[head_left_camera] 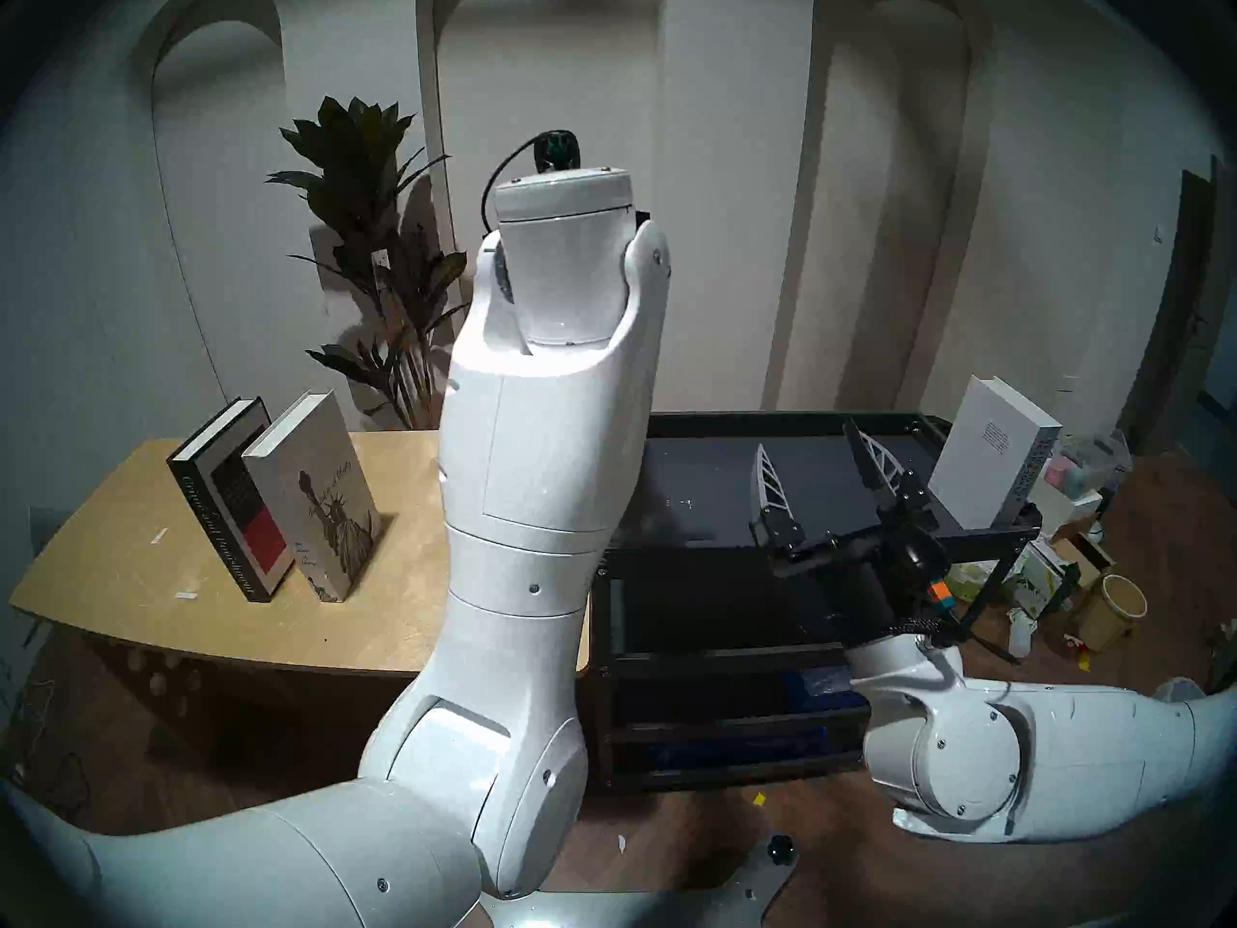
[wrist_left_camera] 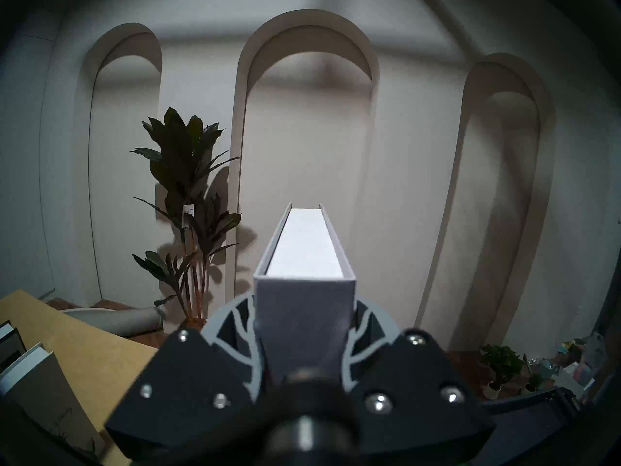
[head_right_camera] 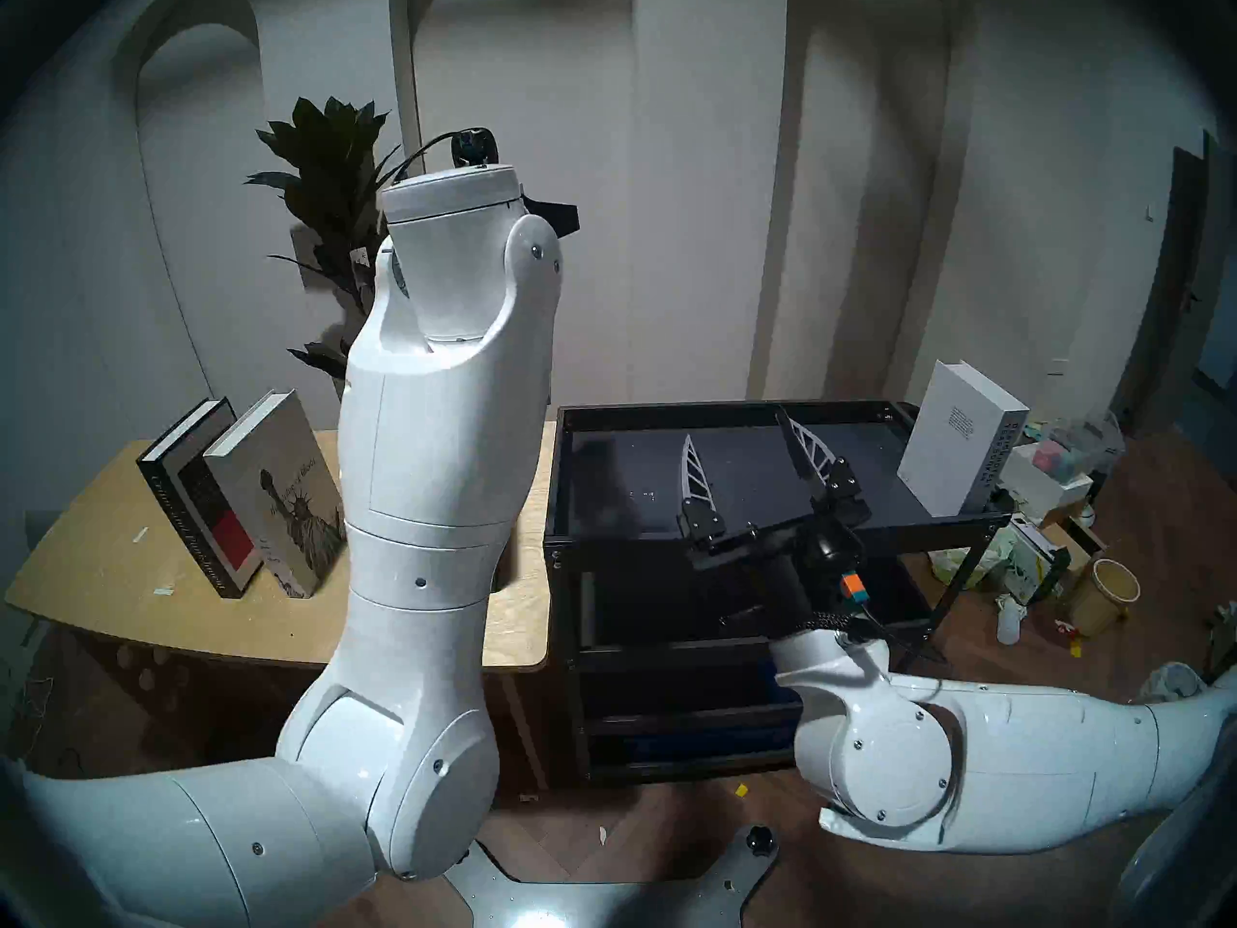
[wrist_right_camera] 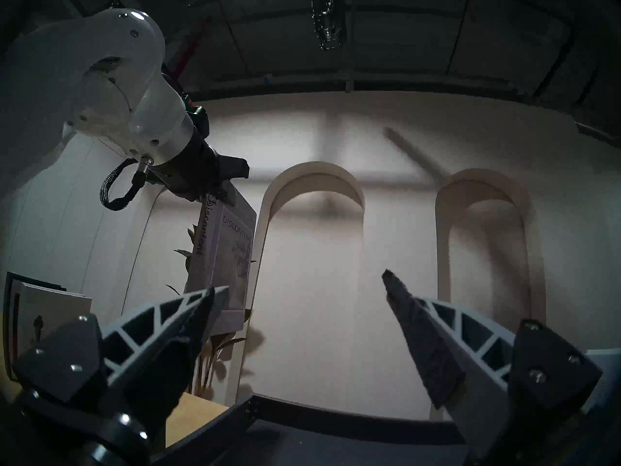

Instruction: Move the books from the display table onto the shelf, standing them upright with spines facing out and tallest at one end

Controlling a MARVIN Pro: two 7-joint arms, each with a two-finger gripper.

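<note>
My left gripper (wrist_left_camera: pixel 304 324) is raised high above the gap between table and shelf, shut on the grey "Discontent" book (wrist_right_camera: pixel 232 253), which hangs spine-forward below it; its page edge (wrist_left_camera: pixel 304 250) shows in the left wrist view. My left forearm hides this gripper in the head views. My right gripper (head_left_camera: pixel 813 471) is open and empty just above the black shelf's top tier (head_left_camera: pixel 703 478). The white "Design Hotels Yearbook" (head_left_camera: pixel 991 451) stands upright at the shelf's right end. Black "Crime and Punishment" (head_left_camera: pixel 227 498) and the Statue of Liberty book (head_left_camera: pixel 321 498) lean together on the display table (head_left_camera: pixel 120 558). The "Fashion" book is out of view.
A tall potted plant (head_left_camera: pixel 381 284) stands behind the table against a wall with arched niches. Boxes, bags and a yellow cup (head_left_camera: pixel 1114 612) clutter the floor right of the shelf. The shelf's lower tiers (head_left_camera: pixel 723 699) are dark.
</note>
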